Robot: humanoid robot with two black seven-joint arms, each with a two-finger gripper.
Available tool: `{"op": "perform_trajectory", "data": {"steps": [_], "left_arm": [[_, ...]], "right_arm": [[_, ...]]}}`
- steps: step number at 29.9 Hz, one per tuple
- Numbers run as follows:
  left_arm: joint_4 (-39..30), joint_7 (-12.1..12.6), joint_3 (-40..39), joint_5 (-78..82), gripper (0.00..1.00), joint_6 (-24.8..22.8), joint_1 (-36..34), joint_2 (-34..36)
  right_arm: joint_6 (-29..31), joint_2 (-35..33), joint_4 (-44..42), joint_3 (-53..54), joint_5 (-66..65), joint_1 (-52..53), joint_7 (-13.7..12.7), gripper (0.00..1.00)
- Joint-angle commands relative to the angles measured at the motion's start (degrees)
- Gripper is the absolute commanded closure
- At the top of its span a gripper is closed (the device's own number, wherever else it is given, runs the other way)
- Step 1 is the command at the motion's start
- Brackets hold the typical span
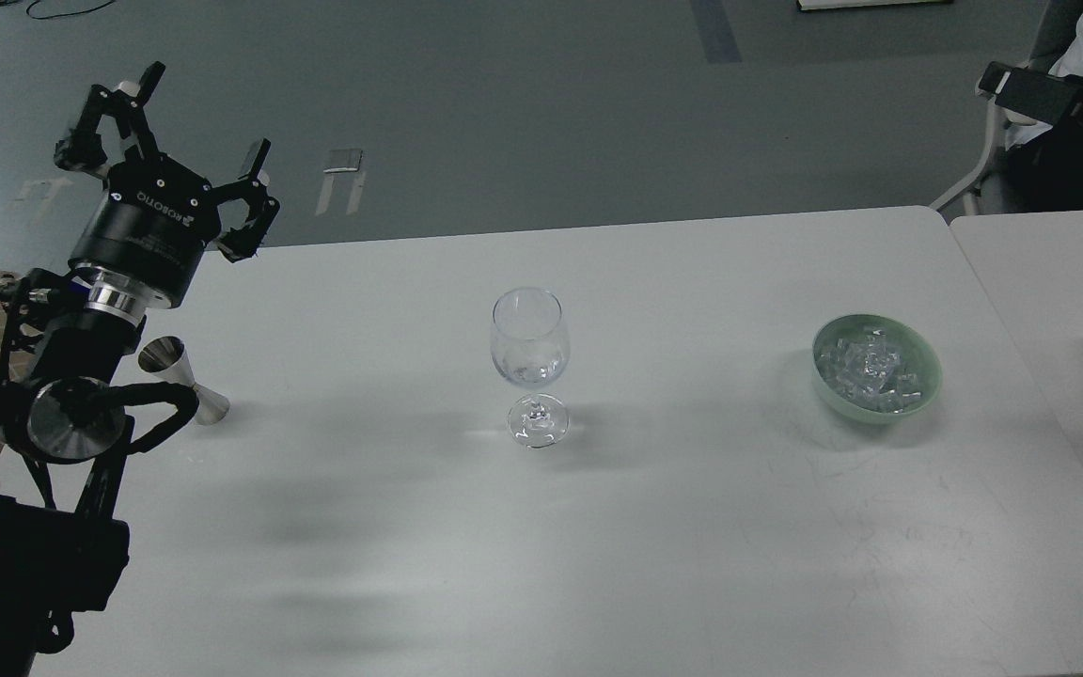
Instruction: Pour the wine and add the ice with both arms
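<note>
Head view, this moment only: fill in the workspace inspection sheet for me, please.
Surface: white table, faint scuffs at right.
Job's things: wine glass upright at centre; ice heaped in green bowl; steel jigger upright at left.
Clutter: nothing seen.
Grippers: left gripper open, empty, raised above the table's far left; right partly in view at upper right.
Cables: black loops along left arm.
Surroundings: grey floor, second table, seated person.

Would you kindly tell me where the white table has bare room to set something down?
Bare stretches lie between the clear stemmed wine glass and the green bowl of ice, and across the white table nearer me. It is crowded by the steel jigger under the left end effector.
</note>
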Motion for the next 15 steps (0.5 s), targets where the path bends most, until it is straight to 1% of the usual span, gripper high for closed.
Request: {"op": "perform_trajectory", "data": {"steps": [1, 3, 4, 5, 6, 7, 12, 15], "left_arm": [[0.04, 0.25, -0.13, 0.00, 0.02, -0.43, 2.77, -0.14], [0.13, 0.69, -0.13, 0.00, 0.02, -1.05, 2.96, -0.14], [0.13, 0.08, -0.31, -0.09, 0.02, -1.40, 3.13, -0.40], [0.13, 0.16, -0.66, -0.09, 0.02, -1.49, 3.22, -0.67], [0.13, 0.94, -1.62, -0.09, 0.02, -1.75, 3.66, -1.02], [0.13, 1.04, -2.15, -0.17, 0.02, -2.19, 3.75, -1.02], [0.13, 0.95, -3.03, -0.26, 0.02, -5.53, 3.66, -1.11], [0.04, 0.95, -3.38, -0.26, 0.02, -6.67, 3.75, -1.37]], "right_arm": [[-0.12, -0.36, 0.84, -6.66, -3.96, 3.60, 0.80, 0.00], [-0.04, -1.06, 1.28, -8.25, -4.67, 3.69, 0.80, 0.00], [-0.03, -2.54, 2.15, -9.74, -5.11, 3.95, 0.80, 0.00], [-0.03, -3.51, 2.60, -10.19, -5.20, 3.96, 0.80, 0.00], [-0.03, -4.92, 3.38, -10.98, -5.11, 4.39, 0.88, 0.00], [-0.03, -5.54, 4.09, -11.42, -5.03, 4.57, 0.88, 0.00], [-0.12, -5.55, 4.36, -11.78, -5.11, 4.84, 0.88, 0.00], [-0.47, -4.93, 4.18, -12.13, -5.29, 3.96, 0.80, 0.00]]}}
